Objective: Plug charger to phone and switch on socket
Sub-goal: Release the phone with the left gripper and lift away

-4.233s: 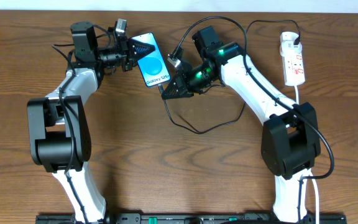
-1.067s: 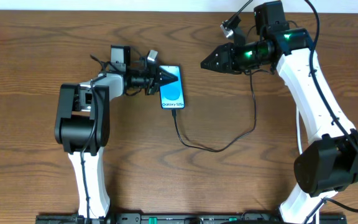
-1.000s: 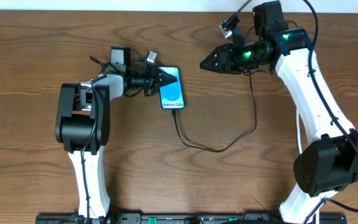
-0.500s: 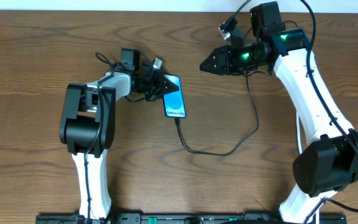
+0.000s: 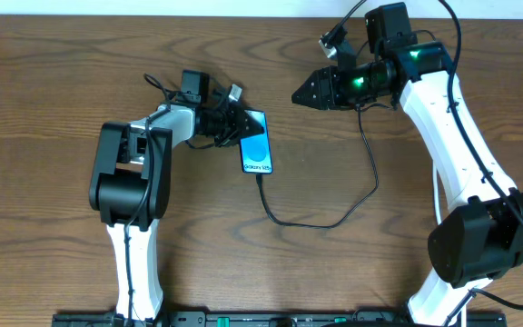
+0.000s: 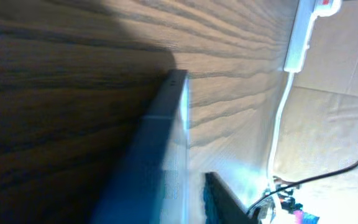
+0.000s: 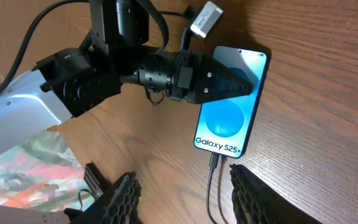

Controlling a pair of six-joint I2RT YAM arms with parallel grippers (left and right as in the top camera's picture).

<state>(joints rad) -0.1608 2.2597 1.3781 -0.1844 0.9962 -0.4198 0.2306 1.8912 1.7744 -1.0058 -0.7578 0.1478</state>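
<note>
**Progress.** The charger's (image 7: 215,164) connector tip sits at the lower edge of the phone (image 7: 229,118) and appears seated. On that showing, the plugging step is judged done or very nearly so.

**Outstanding.** The socket (image 6: 324,5) has yet to be switched on. It shows only at the corner of the left wrist view, well beyond the left end effector (image 7: 246,87), and its switch position cannot be read. Whether the black plug is in it is not visible; in the overhead view the cable passes behind the right arm.

**End effectors.**
- **Left:** the fingers are drawn to a point over the phone's nearest upper corner. Whether it pinches the phone or merely rests on it cannot be told.
- **Right:** the right end effector (image 7: 182,186) has its fingers spread with nothing between them. It hovers apart from the phone, which lies ahead of it with the connector end farthest.

**Condition.**
- **Phone:** it lies on the bench (image 5: 62,73), screen up and lit bright blue. It shows a lighter circle, "Galaxy S25" text and a black edge.
- **Cable:** it is thin and black, lying in a slack loop between the phone and the right arm.
</note>
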